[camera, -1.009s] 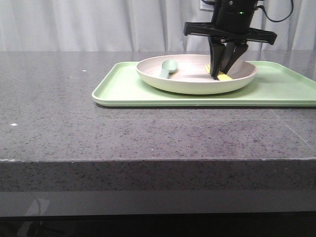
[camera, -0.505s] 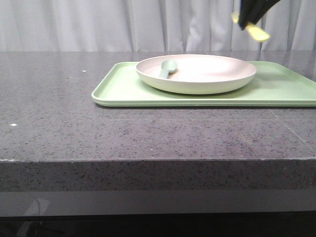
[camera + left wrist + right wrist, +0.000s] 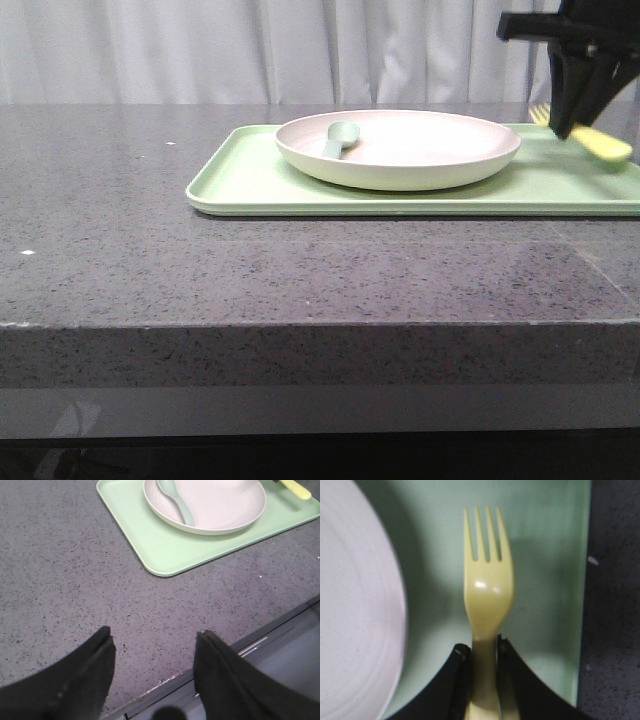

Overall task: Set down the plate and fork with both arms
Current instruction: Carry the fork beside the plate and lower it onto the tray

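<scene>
Fork (image 3: 487, 600): yellow, pinched by its handle between the two dark fingers of the right hand (image 3: 485, 680); held in the air over the tray, just beside the plate's right rim, tilted, handle end lower and sticking out toward the tray's right end in the front view.
Plate (image 3: 400, 148): off-white to pale pink, shallow, sitting on the tray, a little left of the tray's middle.
Spoon (image 3: 339, 136): pale grey-green, lying inside the plate at its left side, handle resting over the near-left rim.
Tray (image 3: 250, 180): light green, rectangular, flat on the grey speckled worktop (image 3: 120, 200), toward its far right part.
Right hand: closed tight on the fork's handle, tines pointing away from the fingers; seen at the far right in the front view, above the tray's right end.
Left hand (image 3: 152, 670): fingers about half open, holding nothing; hanging over the worktop's near edge, well apart from the tray's near-left corner.
</scene>
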Controlling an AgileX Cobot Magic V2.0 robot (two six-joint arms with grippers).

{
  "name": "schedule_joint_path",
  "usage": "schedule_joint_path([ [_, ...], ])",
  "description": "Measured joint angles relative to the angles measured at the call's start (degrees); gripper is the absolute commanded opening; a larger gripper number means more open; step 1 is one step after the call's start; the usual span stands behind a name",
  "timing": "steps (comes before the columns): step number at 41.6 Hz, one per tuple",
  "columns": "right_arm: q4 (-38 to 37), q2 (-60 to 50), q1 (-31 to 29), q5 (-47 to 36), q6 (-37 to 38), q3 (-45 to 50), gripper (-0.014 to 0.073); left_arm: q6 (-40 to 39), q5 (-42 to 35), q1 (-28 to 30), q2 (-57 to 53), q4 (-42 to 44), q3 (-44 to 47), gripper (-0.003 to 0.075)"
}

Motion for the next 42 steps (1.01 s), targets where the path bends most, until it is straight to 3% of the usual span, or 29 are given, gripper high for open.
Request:
schedule_joint_path([
  [30,0.0,0.11,-0.14,-1.21,-0.38,1.37,0.0104,0.0,0.0,0.0,0.0,0.0,0.0,0.0365],
  [42,0.0,1.71,-0.17,-1.42,-0.52,1.37,0.0344,0.0,0.0,0.0,0.0,0.0,0.0,0.0365],
])
